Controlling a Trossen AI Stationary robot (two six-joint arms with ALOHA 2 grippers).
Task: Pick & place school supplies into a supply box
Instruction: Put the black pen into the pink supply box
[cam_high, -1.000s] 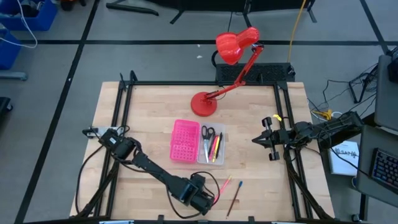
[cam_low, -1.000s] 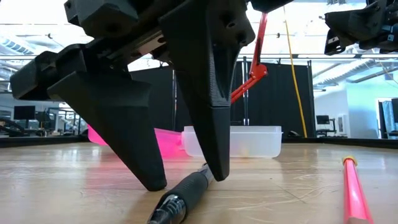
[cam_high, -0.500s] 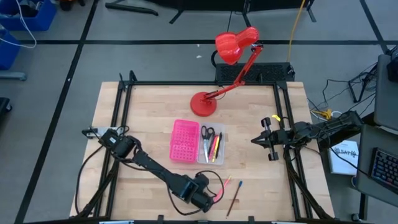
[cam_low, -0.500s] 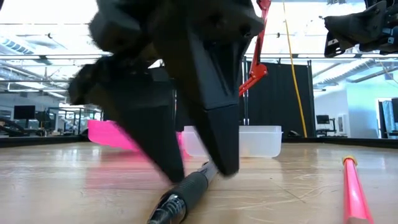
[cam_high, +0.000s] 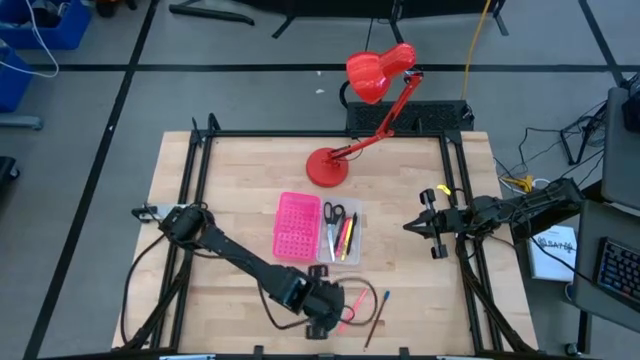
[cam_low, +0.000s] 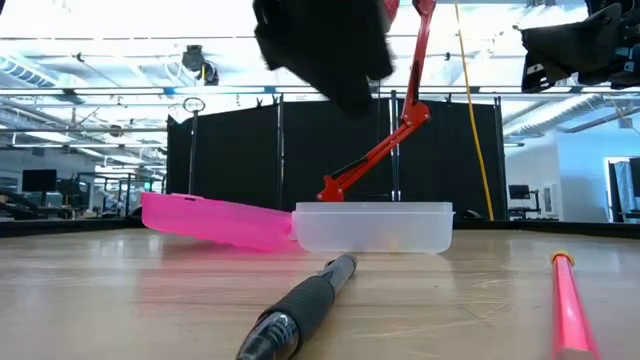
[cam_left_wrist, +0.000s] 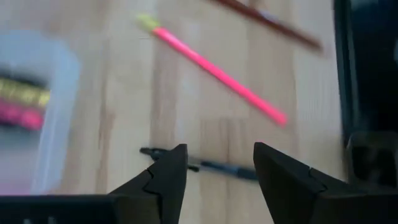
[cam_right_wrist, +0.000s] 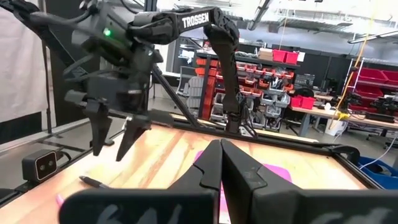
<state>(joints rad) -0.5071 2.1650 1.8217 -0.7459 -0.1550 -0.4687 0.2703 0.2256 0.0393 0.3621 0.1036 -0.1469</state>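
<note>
I see the left gripper (cam_high: 335, 318) open and empty above the black pen (cam_low: 300, 305) and pink pencil (cam_left_wrist: 217, 71) on the wooden table (cam_high: 230, 180). The supply box (cam_high: 317, 231) lies mid-table, holding scissors (cam_high: 332, 213) and pens. The right gripper (cam_high: 412, 224) waits closed at the table's right edge; a workshop with shelving sits behind.

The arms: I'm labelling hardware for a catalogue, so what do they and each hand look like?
Both arms are dark, jointed links trailing black cables. The left hand has two black wedge-shaped fingers. White TROSSEN lettering marks the left arm. The right hand carries a yellow tag.
</note>
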